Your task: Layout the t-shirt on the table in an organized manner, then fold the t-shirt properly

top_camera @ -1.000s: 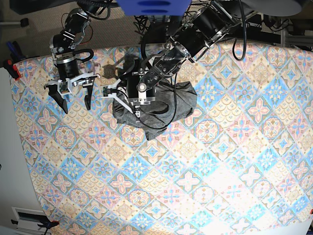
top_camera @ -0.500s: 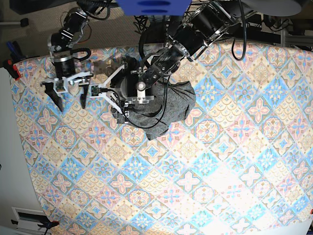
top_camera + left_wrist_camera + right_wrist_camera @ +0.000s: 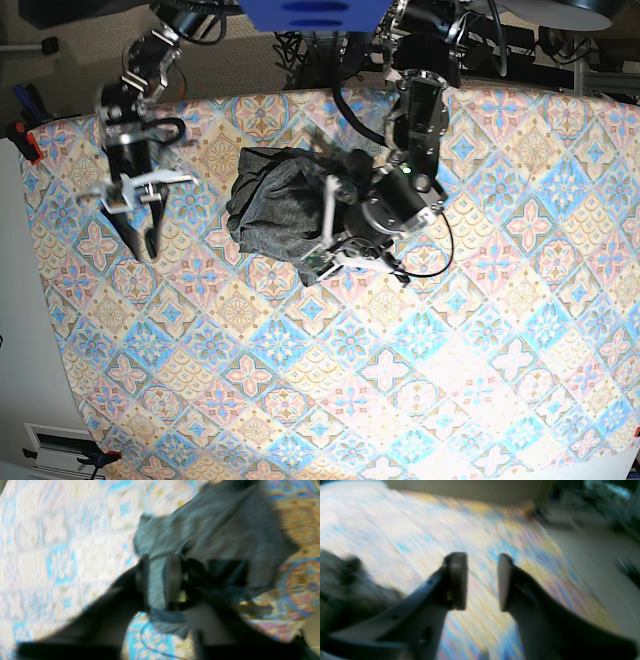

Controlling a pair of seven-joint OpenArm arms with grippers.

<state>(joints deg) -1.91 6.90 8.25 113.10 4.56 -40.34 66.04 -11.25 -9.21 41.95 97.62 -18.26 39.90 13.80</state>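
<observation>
L wrist view, blurry: left gripper (image 3: 160, 580) closing above the t-shirt (image 3: 212, 537), not holding it, centre frame, table (image 3: 50, 542) behind.

R wrist view: right gripper (image 3: 482, 581), narrow gap between fingers, nothing held; floor upper right.

Base view: t-shirt bunched upper centre; L arm overlaps its right edge.

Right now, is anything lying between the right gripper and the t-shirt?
No. In the base view, only bare patterned table shows between the right gripper and the bunched t-shirt; nothing else lies there.
</observation>
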